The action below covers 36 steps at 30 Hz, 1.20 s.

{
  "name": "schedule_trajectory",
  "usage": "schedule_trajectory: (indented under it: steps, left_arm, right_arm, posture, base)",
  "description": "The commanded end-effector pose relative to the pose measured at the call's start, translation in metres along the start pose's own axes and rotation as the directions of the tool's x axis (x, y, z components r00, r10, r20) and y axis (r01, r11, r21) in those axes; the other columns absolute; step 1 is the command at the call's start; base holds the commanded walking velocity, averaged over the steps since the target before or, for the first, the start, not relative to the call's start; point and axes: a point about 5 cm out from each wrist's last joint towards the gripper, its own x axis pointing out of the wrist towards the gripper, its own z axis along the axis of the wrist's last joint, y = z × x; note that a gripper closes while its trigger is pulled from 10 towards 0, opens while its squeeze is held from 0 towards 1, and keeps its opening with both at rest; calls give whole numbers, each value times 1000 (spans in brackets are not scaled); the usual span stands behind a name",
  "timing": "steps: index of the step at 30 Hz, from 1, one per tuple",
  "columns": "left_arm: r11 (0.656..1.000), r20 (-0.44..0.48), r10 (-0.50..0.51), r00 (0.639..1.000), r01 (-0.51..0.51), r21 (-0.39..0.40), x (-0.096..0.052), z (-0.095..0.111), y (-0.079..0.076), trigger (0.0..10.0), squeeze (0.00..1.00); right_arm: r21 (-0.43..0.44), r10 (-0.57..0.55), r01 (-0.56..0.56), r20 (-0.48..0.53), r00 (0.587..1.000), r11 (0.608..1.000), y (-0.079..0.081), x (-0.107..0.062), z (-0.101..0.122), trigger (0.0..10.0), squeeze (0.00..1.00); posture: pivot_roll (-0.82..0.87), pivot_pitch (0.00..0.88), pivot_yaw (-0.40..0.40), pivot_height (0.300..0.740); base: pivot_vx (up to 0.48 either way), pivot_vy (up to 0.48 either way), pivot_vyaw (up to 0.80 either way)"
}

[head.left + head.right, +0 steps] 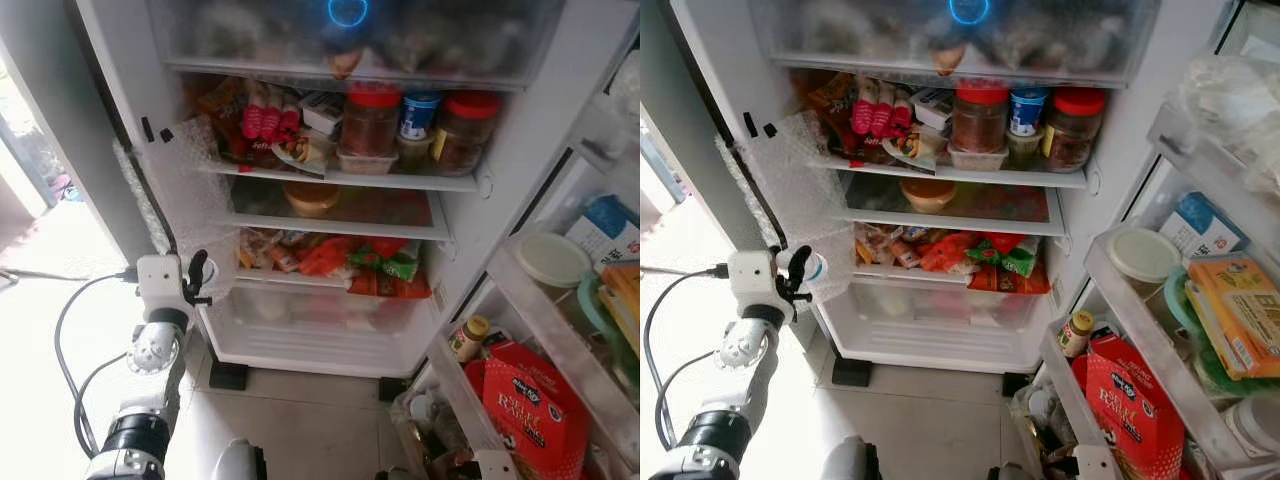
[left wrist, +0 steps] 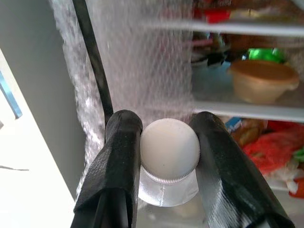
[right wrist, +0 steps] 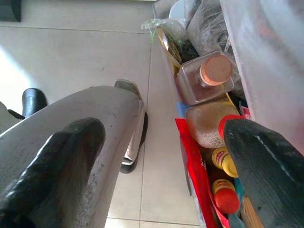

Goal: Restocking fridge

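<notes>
My left gripper (image 1: 200, 277) is raised at the fridge's lower left, shut on a small bottle with a white cap (image 2: 169, 148); the cap sits squeezed between both black fingers (image 2: 118, 161). The open fridge (image 1: 340, 190) is in front, its shelves packed with jars, packets and a tan bowl (image 2: 261, 80). Bubble wrap (image 2: 142, 61) hangs along the fridge's left wall just behind the bottle. My right gripper (image 3: 161, 156) hangs low and open beside the door shelves, with nothing between its fingers.
The open door on the right carries shelves with a red box (image 1: 530, 400), a small yellow-capped jar (image 1: 467, 337), cartons and a white lid (image 1: 550, 258). Bottles and jars (image 3: 206, 78) fill the lowest door shelf. Tiled floor (image 1: 300, 420) lies below, a black cable (image 1: 75, 330) trails from my left arm.
</notes>
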Motion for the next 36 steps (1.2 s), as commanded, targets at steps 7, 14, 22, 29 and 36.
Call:
schedule_trajectory:
  steps: [7, 14, 22, 29, 36]
  left_arm:
    - [1000, 26, -8, 1000, 7, 23, 2, 7, 7, 10000, 0]
    - [1000, 25, -8, 1000, 8, 26, 4, 8, 6, 10000, 0]
    - [999, 18, -16, 1000, 16, 29, 4, 8, 5, 10000, 0]
    - [1000, 24, -5, 1000, 4, 29, 6, 11, 7, 10000, 0]
    - [1000, 26, 0, 1000, -1, 31, 4, 11, 9, 10000, 0]
  right_arm:
    - [0, 8, -8, -17, 1000, 1000, 3, -1, -7, 10000, 0]
    - [5, 11, -11, -14, 1000, 1000, 6, 0, -7, 10000, 0]
    - [10, 9, -9, -9, 1000, 1000, 7, 1, -5, 10000, 0]
    - [11, 10, -10, -6, 1000, 1000, 7, 1, -3, 10000, 0]
    - [8, 16, -16, -5, 1000, 1000, 7, 1, -2, 10000, 0]
  posture:
    - [84, 69, -17, 671]
    - [86, 71, -6, 671]
    - [91, 76, -4, 671]
    - [104, 77, -9, 671]
    - [111, 84, -9, 671]
  base:
    - [0, 0, 0]
    - [0, 0, 0]
    - [0, 0, 0]
    - [0, 0, 0]
    - [0, 0, 0]
